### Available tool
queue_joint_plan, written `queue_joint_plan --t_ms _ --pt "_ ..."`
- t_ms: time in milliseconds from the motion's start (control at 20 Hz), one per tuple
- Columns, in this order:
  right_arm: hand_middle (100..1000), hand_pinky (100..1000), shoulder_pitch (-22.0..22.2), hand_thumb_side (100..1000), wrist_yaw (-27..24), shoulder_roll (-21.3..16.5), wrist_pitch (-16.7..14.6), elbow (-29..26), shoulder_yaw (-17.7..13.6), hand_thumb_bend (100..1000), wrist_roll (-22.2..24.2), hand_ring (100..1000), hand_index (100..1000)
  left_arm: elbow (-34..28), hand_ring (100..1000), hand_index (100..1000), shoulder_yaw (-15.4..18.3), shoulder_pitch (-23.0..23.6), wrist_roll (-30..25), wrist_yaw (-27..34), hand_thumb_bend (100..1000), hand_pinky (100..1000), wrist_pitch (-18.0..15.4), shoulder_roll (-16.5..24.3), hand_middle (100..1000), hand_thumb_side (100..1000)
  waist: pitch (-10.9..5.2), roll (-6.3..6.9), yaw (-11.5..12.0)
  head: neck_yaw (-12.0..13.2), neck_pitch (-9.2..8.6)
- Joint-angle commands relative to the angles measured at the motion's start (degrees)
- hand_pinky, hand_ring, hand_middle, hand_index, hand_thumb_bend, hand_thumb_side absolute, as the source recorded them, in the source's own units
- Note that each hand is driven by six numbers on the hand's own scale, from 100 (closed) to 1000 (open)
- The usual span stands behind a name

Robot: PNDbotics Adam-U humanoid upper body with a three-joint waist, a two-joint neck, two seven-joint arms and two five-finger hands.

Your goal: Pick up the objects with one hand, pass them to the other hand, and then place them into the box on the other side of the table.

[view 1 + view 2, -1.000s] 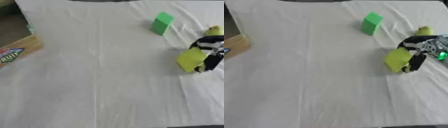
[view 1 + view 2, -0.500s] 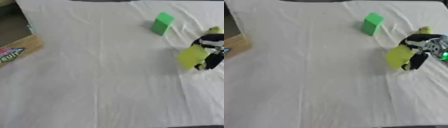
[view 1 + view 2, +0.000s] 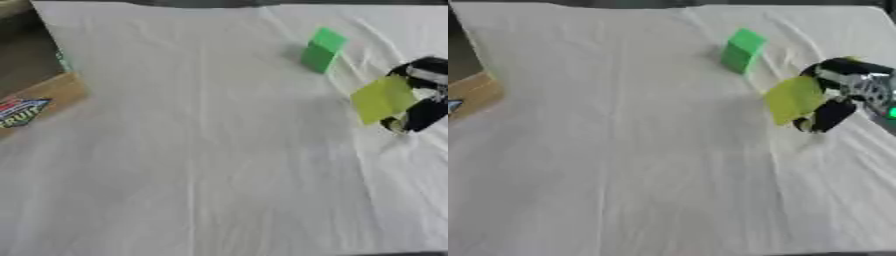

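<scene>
My right hand point(image 3: 843, 95) comes in from the right edge with its fingers curled round a yellow-green block point(image 3: 793, 99), which hangs a little above the cloth. A darker green block point(image 3: 320, 49) stands upright on the cloth up and to the left of that hand. The cardboard box point(image 3: 37, 104) with a printed fruit label lies at the left edge. My left hand shows in neither view.
A white, wrinkled cloth point(image 3: 201, 150) covers the whole table. The dark inside of the open box shows at the upper left.
My right hand has lifted the yellow-green block and carried it slightly up and leftward. A yellow-green shape seen behind the hand a second ago is hidden now. The green block and box have not moved.
</scene>
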Motion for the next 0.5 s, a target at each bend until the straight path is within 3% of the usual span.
queue_joint_plan --t_ms 50,300,500 --pt "583 857 -0.3 100 -3.5 -0.5 3.3 -2.1 -1.5 100 -4.2 709 604 -0.9 802 783 0.2 -0.6 -0.3 -0.1 198 466 -0.1 1.4 676 874 -1.64 0.06 -0.1 0.1 -0.61" --pt "565 851 -0.4 100 -6.4 0.0 5.4 -3.9 -1.7 100 -7.6 679 598 -0.9 804 784 0.0 -0.7 -0.5 -0.3 193 467 -0.1 1.3 679 867 -1.95 0.29 -0.2 -0.1 -0.61" --pt "561 849 -2.0 100 -6.7 5.0 8.9 -5.7 -2.4 100 -11.2 667 598 -1.2 805 784 -0.6 -1.3 -1.3 -1.8 180 468 0.2 1.7 679 857 -2.75 0.27 -0.7 -0.4 -0.5"
